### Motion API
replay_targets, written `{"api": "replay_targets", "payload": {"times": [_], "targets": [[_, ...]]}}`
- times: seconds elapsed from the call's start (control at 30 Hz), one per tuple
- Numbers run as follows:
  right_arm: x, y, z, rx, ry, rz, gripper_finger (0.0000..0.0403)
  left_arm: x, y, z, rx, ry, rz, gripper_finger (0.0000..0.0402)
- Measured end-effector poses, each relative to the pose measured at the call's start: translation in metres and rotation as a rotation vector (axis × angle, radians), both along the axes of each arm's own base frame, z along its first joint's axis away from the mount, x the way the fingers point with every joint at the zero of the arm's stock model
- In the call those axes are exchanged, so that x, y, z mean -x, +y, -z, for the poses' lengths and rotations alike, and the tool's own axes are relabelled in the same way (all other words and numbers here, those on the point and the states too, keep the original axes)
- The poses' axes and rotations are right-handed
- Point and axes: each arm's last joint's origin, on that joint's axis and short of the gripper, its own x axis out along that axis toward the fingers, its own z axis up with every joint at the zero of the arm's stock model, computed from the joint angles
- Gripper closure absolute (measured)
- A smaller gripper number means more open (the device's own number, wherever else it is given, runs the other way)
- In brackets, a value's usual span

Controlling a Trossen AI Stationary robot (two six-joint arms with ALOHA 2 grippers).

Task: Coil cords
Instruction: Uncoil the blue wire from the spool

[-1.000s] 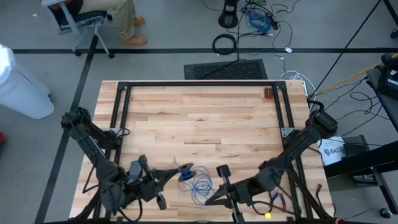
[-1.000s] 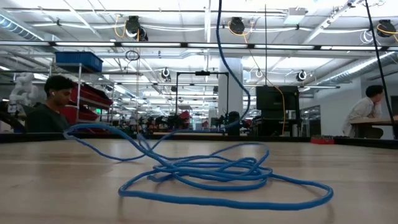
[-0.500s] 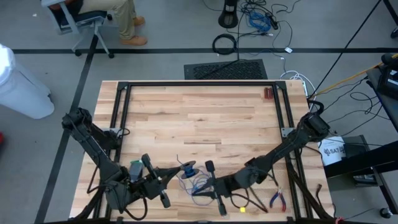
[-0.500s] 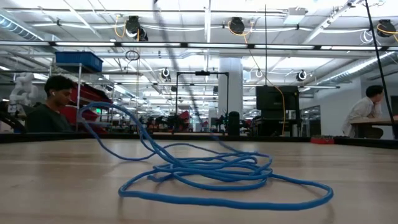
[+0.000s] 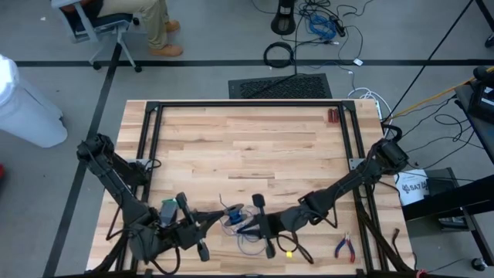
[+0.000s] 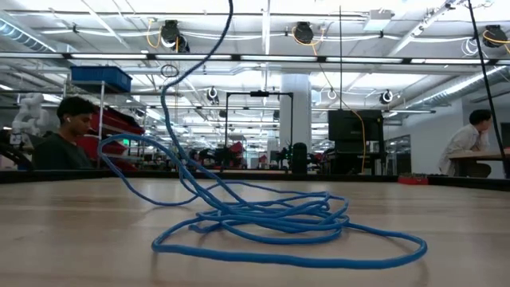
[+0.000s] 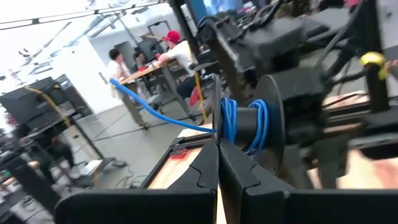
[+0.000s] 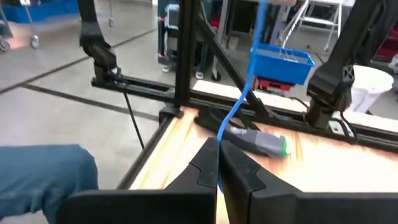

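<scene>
left wrist view shows your left gripper (image 7: 217,146) pinched shut on the spool (image 7: 249,124). right gripper (image 8: 217,163) pinches the blue cord (image 8: 239,106); wind it slowly, keep it tight.

The cords (image 6: 263,223) are one thin blue wire, lying partly as a loose, tangled pile of loops on the wooden tabletop near its front edge. One strand rises steeply upward from the pile, and several turns are wound around a dark spool (image 7: 249,121).
</scene>
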Motion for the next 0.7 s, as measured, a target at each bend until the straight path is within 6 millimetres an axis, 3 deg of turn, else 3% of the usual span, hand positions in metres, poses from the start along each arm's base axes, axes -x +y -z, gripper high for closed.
{"api": "replay_targets", "payload": {"times": [0.7], "targets": [[0.004,-0.016,0.02,0.057,0.24,0.104,0.0403,0.016,-0.015,-0.011,0.012,-0.021,0.072,0.04]]}}
